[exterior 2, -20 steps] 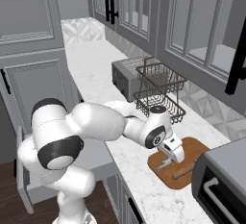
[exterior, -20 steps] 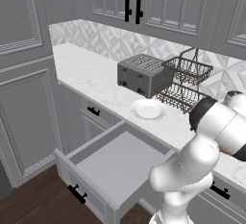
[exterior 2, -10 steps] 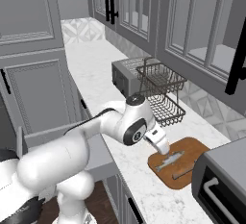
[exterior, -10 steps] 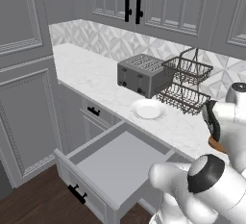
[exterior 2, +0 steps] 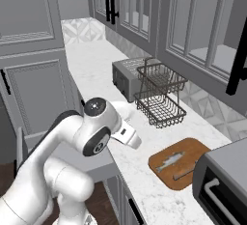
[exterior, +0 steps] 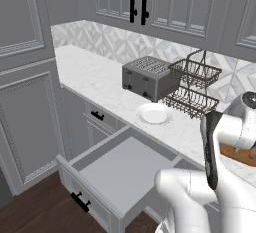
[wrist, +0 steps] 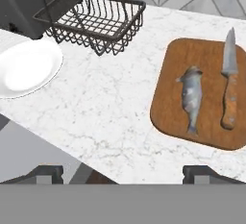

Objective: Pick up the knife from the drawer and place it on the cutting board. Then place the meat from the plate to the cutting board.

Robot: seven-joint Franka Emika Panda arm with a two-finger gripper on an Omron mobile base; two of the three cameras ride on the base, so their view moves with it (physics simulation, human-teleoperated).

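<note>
My claw point(wrist: 123, 172) hangs released with its fingers spread wide and nothing between them, above the marble counter point(wrist: 96, 107). Ahead and to my right lies the cutting board point(wrist: 170, 98), carrying the meat point(wrist: 191, 98) and, just beside it on the far side, the knife point(wrist: 229, 81), both lying flat and apart. The white plate point(wrist: 26, 67) sits to my left near the wire basket point(wrist: 93, 21), and the drawer point(exterior: 120, 169) stands pulled out below the counter edge.
</note>
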